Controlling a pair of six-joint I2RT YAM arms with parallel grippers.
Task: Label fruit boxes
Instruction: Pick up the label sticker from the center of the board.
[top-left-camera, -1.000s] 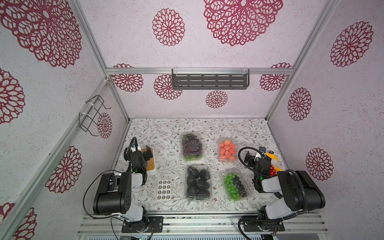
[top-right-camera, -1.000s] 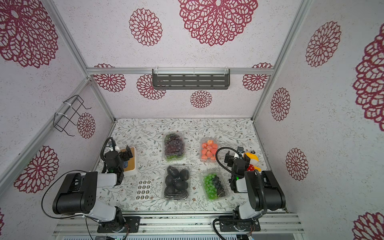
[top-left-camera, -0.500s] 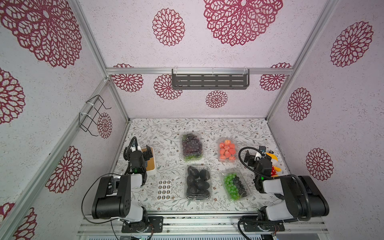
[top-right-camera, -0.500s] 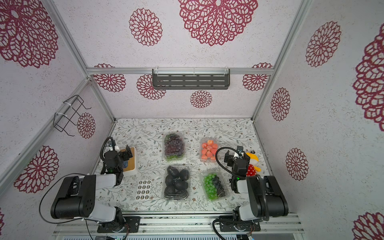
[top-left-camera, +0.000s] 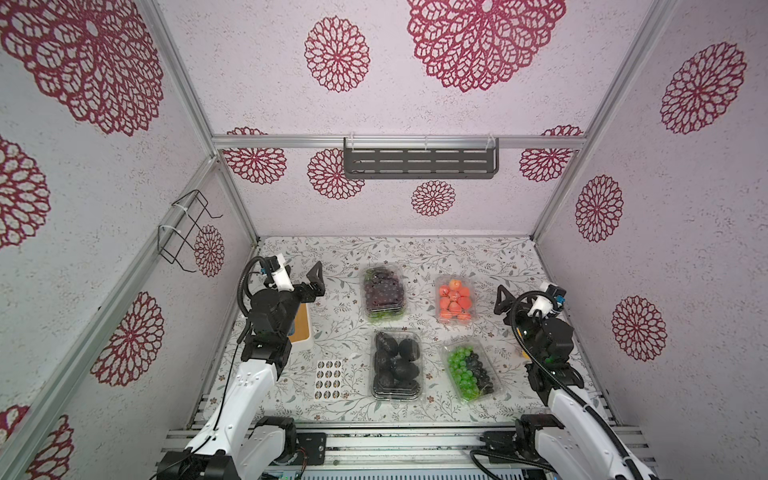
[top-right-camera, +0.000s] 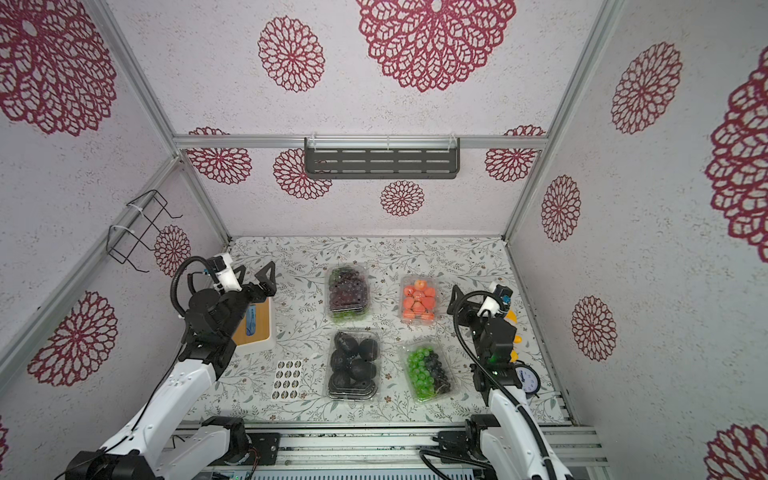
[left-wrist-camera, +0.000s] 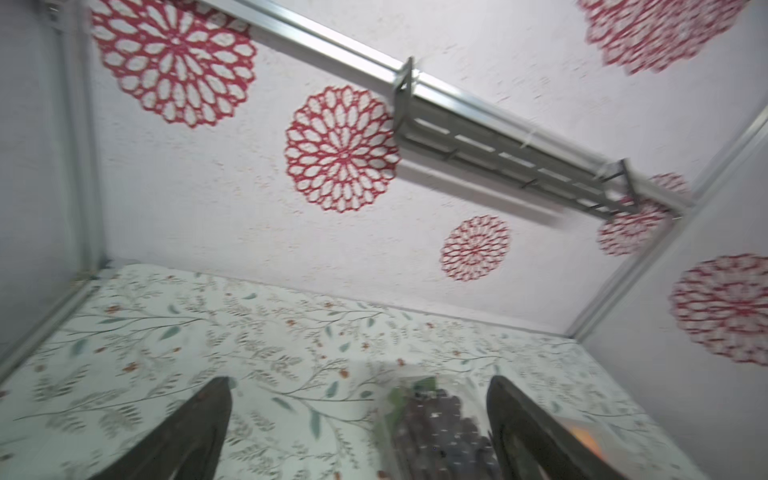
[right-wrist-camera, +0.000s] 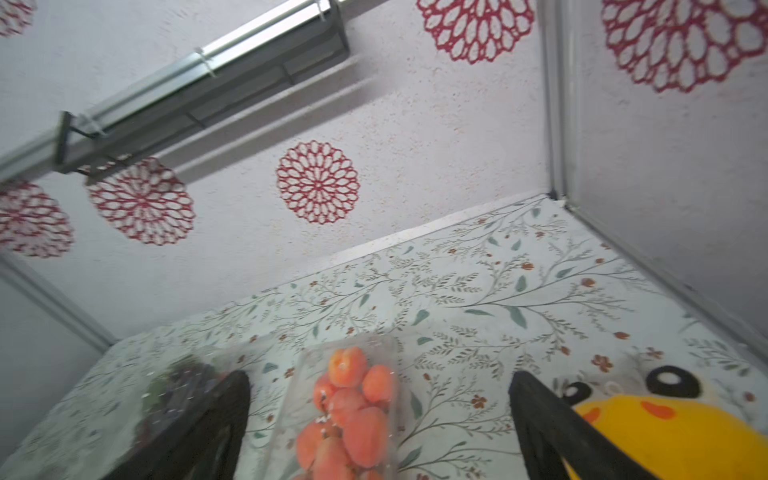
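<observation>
The flowered table (top-left-camera: 457, 253) looked just as it had a second earlier, with nothing on it shifted. The news was in the arms: both had unfolded from their low, tucked pose. The left arm (top-left-camera: 249, 386) had reared up over the white box with the wooden lid (top-left-camera: 304, 332). The right arm (top-left-camera: 569, 411) had stretched up along the table's right edge. That read as the opening move of the job, not progress on it.

The four fruit boxes sat in a two-by-two block mid-table, all shut, none with a label that could be seen. In front were the black-fruit box (top-left-camera: 396, 363) and, to its right, the box of green and black grapes (top-left-camera: 471, 370). Behind them were the purple-grape box (top-left-camera: 384, 293) and the box of orange-red fruit.

The left gripper (top-right-camera: 254, 276) hung in the air, jaws spread wide with nothing between them, pointed toward the purple grapes. The right gripper (right-wrist-camera: 378, 378) was just as wide and empty, looking over the orange-red fruit, a yellow toy (right-wrist-camera: 665, 436) close by.

The sticker sheet (top-left-camera: 329, 379) lay just left of the black-fruit box, its rows seemingly full. So a sticker probably had to come off first, and the left arm stood nearer.
</observation>
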